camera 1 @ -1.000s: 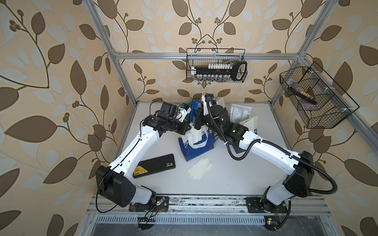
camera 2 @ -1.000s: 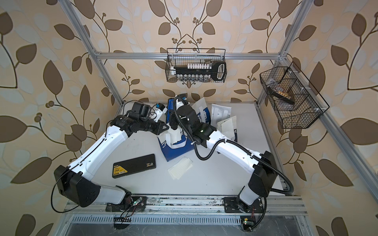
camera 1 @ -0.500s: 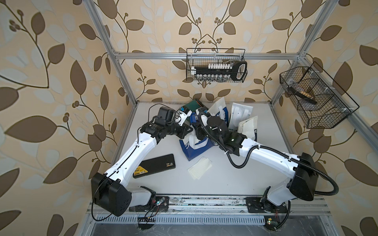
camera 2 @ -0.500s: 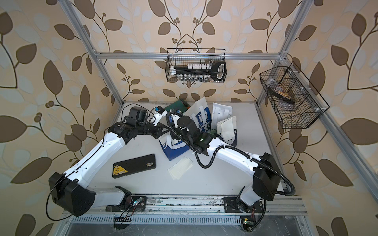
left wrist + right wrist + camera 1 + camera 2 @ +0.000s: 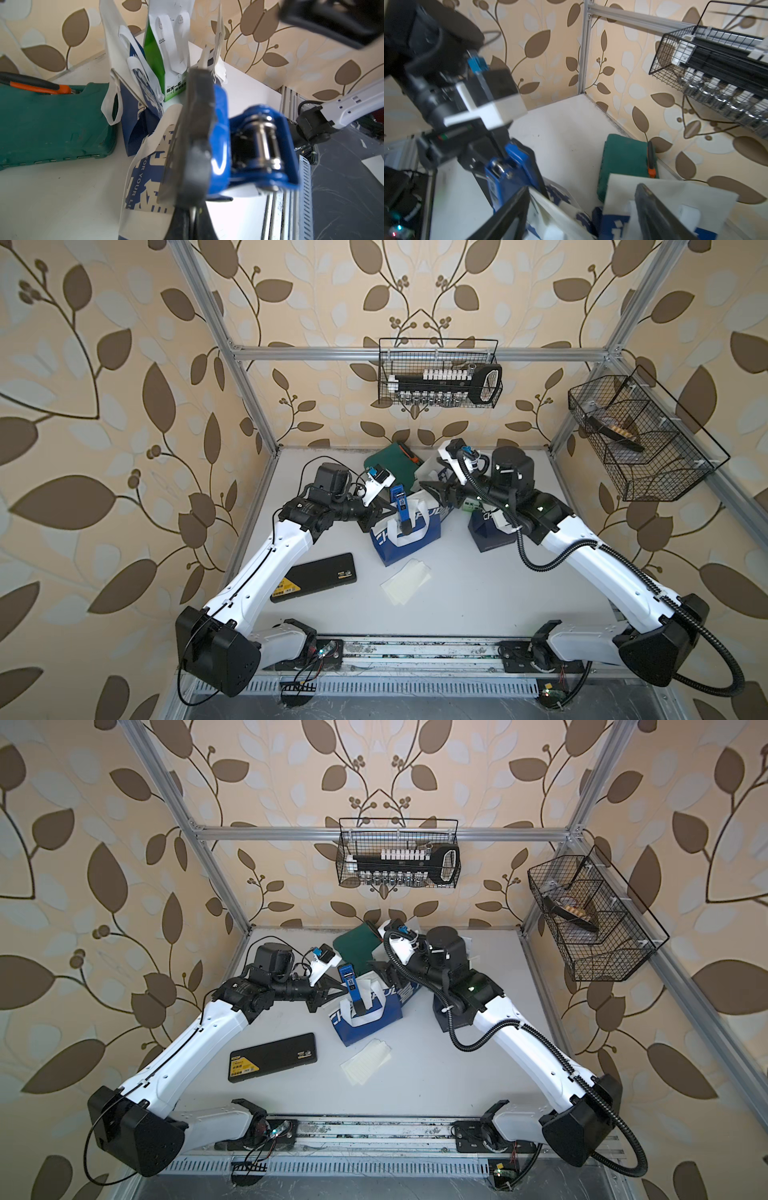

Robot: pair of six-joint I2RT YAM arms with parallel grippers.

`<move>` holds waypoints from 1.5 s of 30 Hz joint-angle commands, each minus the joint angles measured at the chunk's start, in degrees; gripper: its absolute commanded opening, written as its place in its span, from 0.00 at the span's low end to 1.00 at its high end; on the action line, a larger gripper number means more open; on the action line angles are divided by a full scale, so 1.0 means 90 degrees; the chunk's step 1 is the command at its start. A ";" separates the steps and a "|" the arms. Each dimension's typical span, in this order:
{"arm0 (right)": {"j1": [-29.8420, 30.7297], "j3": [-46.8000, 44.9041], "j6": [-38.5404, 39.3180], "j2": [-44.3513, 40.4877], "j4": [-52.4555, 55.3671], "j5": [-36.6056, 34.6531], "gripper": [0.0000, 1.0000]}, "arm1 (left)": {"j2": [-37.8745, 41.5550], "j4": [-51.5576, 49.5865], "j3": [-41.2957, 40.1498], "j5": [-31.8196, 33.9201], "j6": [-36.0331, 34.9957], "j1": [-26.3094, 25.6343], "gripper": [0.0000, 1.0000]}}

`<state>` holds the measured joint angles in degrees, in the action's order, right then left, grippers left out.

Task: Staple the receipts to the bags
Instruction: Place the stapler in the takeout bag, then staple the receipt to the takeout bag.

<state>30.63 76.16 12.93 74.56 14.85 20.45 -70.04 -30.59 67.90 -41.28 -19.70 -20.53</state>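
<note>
My left gripper (image 5: 390, 510) (image 5: 192, 218) is shut on a blue stapler (image 5: 400, 499) (image 5: 220, 135), whose mouth sits over the top edge of a navy-and-white bag (image 5: 409, 541) (image 5: 149, 176) in mid-table. My right gripper (image 5: 432, 491) (image 5: 581, 218) stands open just right of that bag's top, its fingers (image 5: 508, 212) either side of the bag edge without touching. A second navy bag (image 5: 486, 531) stands under the right arm. A green-and-white bag (image 5: 158, 62) stands behind. Loose receipts (image 5: 405, 583) lie in front. Whether a receipt is under the stapler is hidden.
A dark green case (image 5: 392, 462) lies at the back by the wall. A flat black box with a yellow label (image 5: 316, 581) lies front left. Wire baskets hang on the back wall (image 5: 438, 383) and on the right frame (image 5: 640, 439).
My right gripper has opened, let go of the stapler and drawn back to the right. The left gripper stays shut on the stapler at the bag and has shifted slightly toward the front.
</note>
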 commanded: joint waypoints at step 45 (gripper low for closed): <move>0.1373 0.1153 0.2521 0.1863 0.2221 0.1613 0.00 | 0.0629 -0.0313 0.1149 -0.0092 -0.1783 -0.0804 0.00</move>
<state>42.52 87.66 37.95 89.49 34.04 33.91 -68.55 -45.15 73.41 -36.82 -31.57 -24.84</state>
